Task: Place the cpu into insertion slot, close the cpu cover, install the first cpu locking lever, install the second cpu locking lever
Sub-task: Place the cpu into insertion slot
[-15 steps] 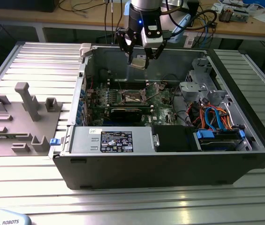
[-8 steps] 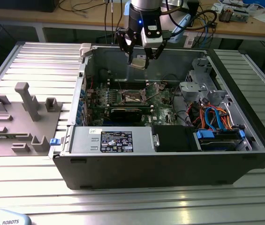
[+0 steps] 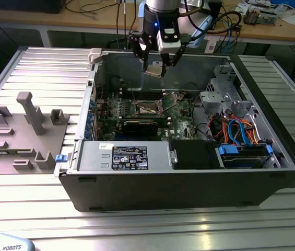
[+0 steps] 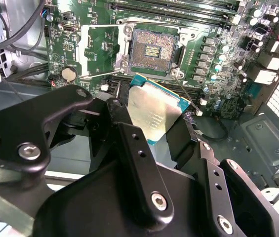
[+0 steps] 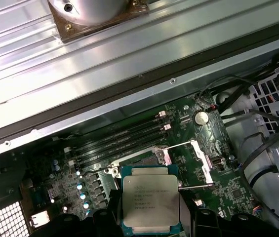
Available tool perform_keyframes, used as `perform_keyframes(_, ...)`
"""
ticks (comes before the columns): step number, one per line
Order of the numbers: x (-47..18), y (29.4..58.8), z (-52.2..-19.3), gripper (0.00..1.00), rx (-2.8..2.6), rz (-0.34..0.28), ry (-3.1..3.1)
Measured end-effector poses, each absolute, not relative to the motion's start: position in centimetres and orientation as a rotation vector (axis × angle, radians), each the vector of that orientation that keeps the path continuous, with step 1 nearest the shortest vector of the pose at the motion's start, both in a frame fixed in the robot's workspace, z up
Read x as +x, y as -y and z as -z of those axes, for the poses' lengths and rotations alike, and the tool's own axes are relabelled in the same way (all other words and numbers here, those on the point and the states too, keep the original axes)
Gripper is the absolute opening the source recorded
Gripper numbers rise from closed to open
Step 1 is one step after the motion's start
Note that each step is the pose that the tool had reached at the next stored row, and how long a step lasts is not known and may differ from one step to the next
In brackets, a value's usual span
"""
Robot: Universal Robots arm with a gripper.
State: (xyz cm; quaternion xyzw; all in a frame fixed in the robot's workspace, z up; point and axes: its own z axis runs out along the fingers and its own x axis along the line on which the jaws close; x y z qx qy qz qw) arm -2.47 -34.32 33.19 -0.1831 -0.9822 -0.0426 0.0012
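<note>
Grips the cpu (image 4: 156, 116) tilted in the gripper (image 3: 155, 69), its lower edge in plain view, above the open computer case (image 3: 189, 183) holding the empty insertion slot (image 4: 151, 52), cpu cover (image 4: 86, 49) swung open.

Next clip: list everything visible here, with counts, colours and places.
cpu: one, silvery-grey, held above the motherboard
insertion slot: one, dark, empty, on the motherboard
cpu cover: one, silvery, swung open beside the slot
motherboard: one, green, inside the case
computer case: one, black, open, on the table
power supply: one, grey, inside the case
moulded fixtures: several, grey, exterior view's left
table: one, silvery, slatted
gripper: one, black, shut on the cpu
</note>
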Motion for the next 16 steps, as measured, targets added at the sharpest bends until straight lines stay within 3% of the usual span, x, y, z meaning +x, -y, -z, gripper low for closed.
perform_keyframes(16,-2.47,34.32,-33.18,0.54,-0.595,0.134,3.08)
